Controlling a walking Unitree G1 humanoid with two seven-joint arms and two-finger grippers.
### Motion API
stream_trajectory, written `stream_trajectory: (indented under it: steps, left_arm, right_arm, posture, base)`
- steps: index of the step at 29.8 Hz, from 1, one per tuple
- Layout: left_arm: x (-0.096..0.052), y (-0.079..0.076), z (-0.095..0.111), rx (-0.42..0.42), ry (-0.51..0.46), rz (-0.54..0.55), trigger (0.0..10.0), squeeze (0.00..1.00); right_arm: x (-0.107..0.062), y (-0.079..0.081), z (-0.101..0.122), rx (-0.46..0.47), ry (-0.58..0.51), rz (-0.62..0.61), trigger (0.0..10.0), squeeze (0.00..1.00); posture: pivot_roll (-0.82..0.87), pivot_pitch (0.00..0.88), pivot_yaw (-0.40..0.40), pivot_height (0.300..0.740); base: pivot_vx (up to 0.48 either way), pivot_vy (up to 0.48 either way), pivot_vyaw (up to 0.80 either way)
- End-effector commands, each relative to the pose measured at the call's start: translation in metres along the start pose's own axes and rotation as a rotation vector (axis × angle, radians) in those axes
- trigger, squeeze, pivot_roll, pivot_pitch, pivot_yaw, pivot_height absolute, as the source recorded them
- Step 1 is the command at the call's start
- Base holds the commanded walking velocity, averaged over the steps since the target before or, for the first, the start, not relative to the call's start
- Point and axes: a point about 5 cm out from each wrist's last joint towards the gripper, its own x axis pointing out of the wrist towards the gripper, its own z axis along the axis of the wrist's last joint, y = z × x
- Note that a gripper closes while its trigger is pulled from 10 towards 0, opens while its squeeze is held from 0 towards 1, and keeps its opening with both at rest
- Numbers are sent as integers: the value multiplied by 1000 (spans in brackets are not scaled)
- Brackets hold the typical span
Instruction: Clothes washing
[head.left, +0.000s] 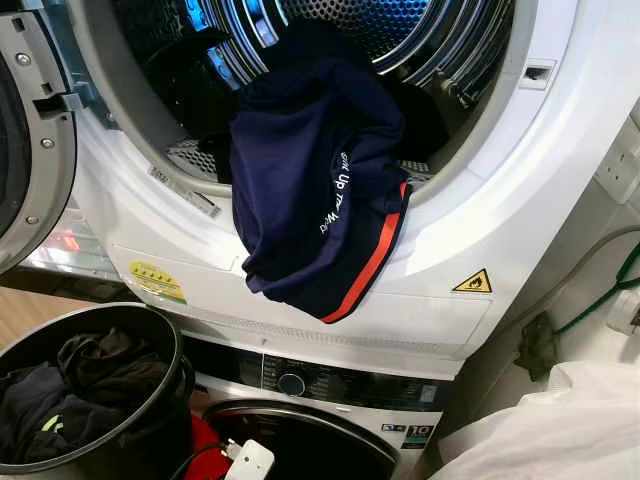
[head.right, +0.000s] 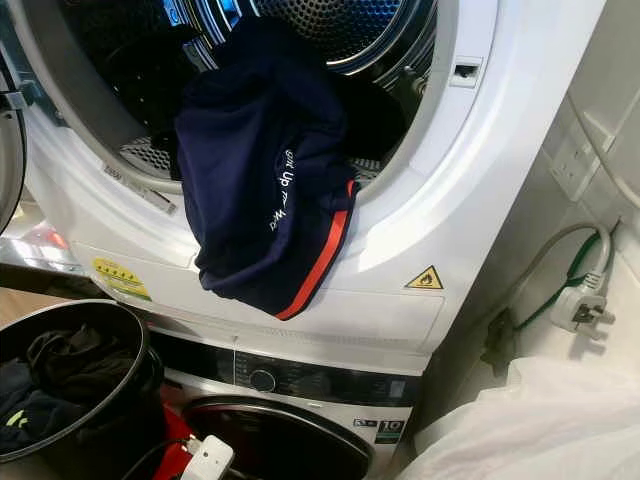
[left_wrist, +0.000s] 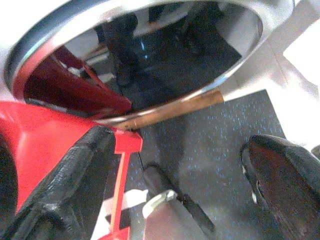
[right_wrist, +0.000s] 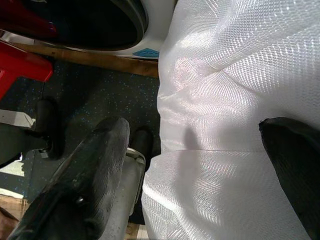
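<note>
Nearby, black bin (head.left: 150, 330), white bag (head.right: 520, 420), plug (head.right: 580, 305)

A navy garment (head.left: 312, 190) with an orange-red stripe and small white lettering hangs half out of the open drum (head.left: 330, 40) of the upper white machine (head.left: 520, 200), draped over the lower rim of its round opening. Below and left of that opening, a black bucket (head.left: 150, 330) holds a heap of dark clothes (head.left: 70, 385). A second machine (head.left: 330, 390) sits directly beneath.

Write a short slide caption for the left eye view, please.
Navy garment draped over the open dryer rim, bucket of clothes below.
</note>
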Motion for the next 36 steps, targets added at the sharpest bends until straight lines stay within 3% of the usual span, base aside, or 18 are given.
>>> stream_trajectory:
  steps: [1, 7, 19, 23, 31, 36]
  left_arm:
    - [0, 1, 2, -9, -17, 3, 10000, 0]
    - [-2, -3, -2, -22, -31, -13, 10000, 0]
    - [-5, -14, 10, -65, -195, -84, 10000, 0]
    - [-13, -7, 21, -23, -332, -44, 10000, 0]
    - [-23, -11, 30, 43, -428, -112, 10000, 0]
    - [-39, -9, 42, 124, -519, -133, 10000, 0]
  right_arm:
    - [0, 1, -3, 11, 10, -1, 10000, 0]
    - [-1, 2, -8, 13, 24, 0, 10000, 0]
    - [-2, 1, -20, 14, 46, 2, 10000, 0]
    - [-3, 1, -23, 13, 53, 1, 10000, 0]
    - [-3, 0, -23, 7, 53, 4, 10000, 0]
    - [-4, -3, -25, 2, 58, 1, 10000, 0]
  posture:
    - [28, 0, -19, 740]
    - [16, 0, -6, 740]
    - [7, 0, 16, 740]
    - [6, 0, 23, 740]
    - [15, 0, 19, 740]
    - [16, 0, 16, 740]
  base:
    - [0, 0, 0]
    - [0, 0, 0]
    - [0, 0, 0]
    - [0, 0, 0]
    - [0, 0, 0]
    - [0, 0, 0]
